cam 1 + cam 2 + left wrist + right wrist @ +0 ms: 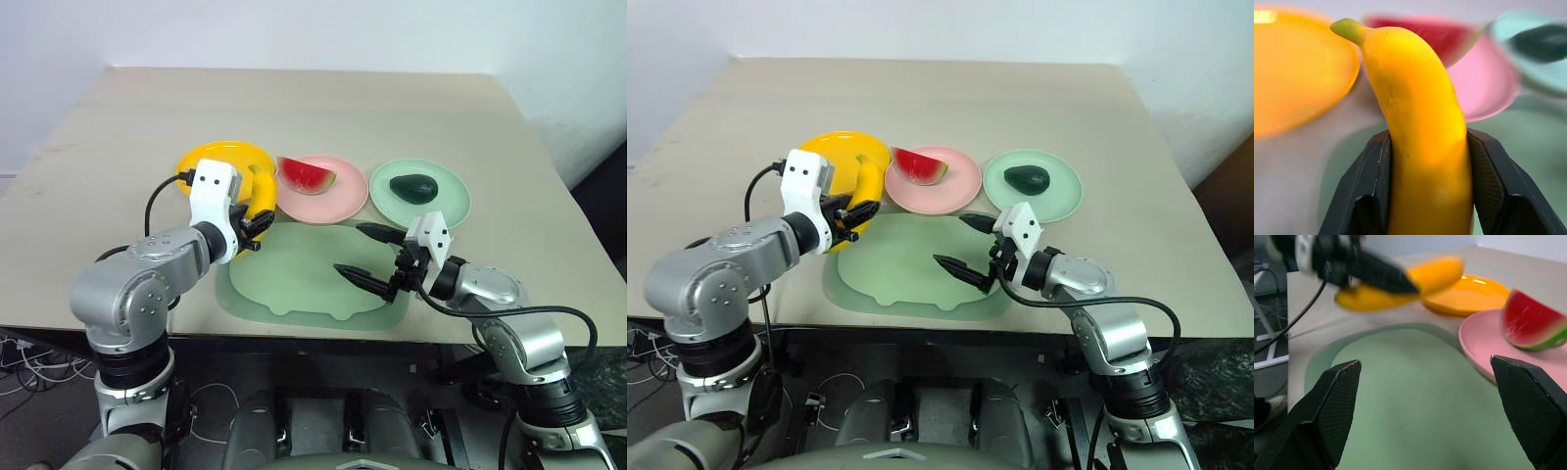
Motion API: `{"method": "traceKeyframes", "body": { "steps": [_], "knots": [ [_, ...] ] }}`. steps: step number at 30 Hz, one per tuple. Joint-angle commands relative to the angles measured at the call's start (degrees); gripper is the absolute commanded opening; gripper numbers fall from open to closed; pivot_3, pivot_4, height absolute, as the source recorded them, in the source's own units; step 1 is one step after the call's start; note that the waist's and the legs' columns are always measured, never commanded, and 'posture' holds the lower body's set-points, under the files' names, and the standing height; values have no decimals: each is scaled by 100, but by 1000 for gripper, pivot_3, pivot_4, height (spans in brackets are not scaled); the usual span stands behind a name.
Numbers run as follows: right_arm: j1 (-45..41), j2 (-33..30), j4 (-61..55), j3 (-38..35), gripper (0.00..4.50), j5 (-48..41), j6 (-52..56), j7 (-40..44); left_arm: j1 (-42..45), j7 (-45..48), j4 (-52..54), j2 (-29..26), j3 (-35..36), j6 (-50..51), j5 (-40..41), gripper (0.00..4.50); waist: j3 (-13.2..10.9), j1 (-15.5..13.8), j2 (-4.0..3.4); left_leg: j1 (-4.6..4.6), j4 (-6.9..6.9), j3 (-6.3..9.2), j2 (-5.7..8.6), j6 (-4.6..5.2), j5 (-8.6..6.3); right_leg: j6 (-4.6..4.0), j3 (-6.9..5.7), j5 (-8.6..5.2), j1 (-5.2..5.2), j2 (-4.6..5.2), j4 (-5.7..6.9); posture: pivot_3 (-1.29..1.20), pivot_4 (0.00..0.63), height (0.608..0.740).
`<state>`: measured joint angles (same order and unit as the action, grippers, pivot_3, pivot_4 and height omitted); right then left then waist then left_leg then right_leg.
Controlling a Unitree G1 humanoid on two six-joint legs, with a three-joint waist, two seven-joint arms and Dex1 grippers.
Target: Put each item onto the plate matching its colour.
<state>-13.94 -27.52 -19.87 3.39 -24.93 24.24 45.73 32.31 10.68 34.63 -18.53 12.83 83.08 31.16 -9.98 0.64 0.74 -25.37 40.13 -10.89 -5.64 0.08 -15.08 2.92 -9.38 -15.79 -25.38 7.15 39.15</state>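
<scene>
Two fingers of the left claw (1430,196) pinch the banana (1420,122).

The robot's left hand (1427,196) is clamped on the banana (1415,122), both black fingers (1371,191) pressed flat against its sides, forearm bent inward and raised off the bench (118,127). The right hand (370,257) is held out level, angled toward the left arm, its two fingers (1334,406) spread wide with nothing between them.
</scene>
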Motion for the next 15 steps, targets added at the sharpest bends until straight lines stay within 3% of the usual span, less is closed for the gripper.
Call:
{"method": "traceKeyframes", "body": {
  "steps": [1,7,15],
  "knots": [
    [-33,34,43,-9,4500,17,-284,86,46,164,38,-251,124,-132,30,1820,0,-1,0,0,0,0,0,-1,0,0,0,0,0,0,1,0,150,695],
    [29,27,196,25,4500,73,-491,177,190,-52,-609,-391,91,-979,-433,1820,0,-8,0,-1,1,1,2,-1,1,0,0,0,0,0,0,0,150,695],
    [-52,62,290,43,4500,117,-535,193,612,-577,-2242,-66,-268,-2397,-1287,1820,0,-15,1,-1,1,1,3,-1,1,0,-1,0,0,0,0,0,150,695]
  ]
}}
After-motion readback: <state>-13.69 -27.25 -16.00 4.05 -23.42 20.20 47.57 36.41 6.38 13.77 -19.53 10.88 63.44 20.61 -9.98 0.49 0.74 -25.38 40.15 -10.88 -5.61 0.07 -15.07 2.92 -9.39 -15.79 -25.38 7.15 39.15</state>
